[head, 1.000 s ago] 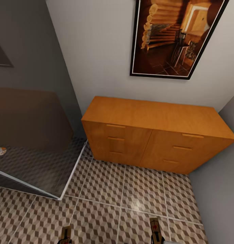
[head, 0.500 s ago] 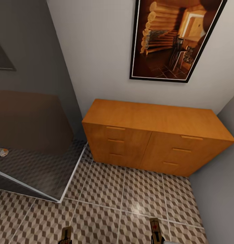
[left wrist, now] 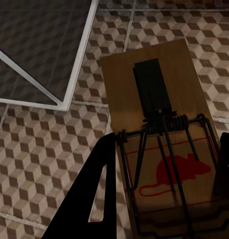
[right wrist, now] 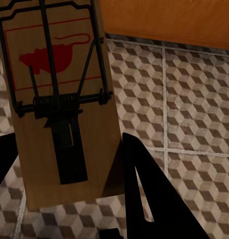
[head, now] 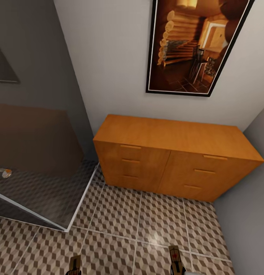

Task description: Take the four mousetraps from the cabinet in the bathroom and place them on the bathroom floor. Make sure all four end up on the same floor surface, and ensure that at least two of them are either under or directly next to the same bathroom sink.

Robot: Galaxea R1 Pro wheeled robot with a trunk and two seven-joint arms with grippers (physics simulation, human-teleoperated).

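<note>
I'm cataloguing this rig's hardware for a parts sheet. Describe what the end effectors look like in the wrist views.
Each end effector shows as flat, matte black fingers with no markings, cables or sleeves visible. In the left wrist view, one finger is a long tapering wedge, and a dark sliver of the other sits at the picture's edge. The right wrist view shows a similar pointed black finger and a second dark one opposite.

- Near the cabinet [head: 174, 156], two mousetraps on the floor side are cut by the head view's lower edge: the left mousetrap [head: 74, 266] and the right mousetrap [head: 176, 261] show their far ends alone.
- The framed picture [head: 193, 46] above the cabinet loses its top to the edge.
- A small object [head: 2, 173] behind the shower glass [head: 40, 179] is too small to tell.
</note>
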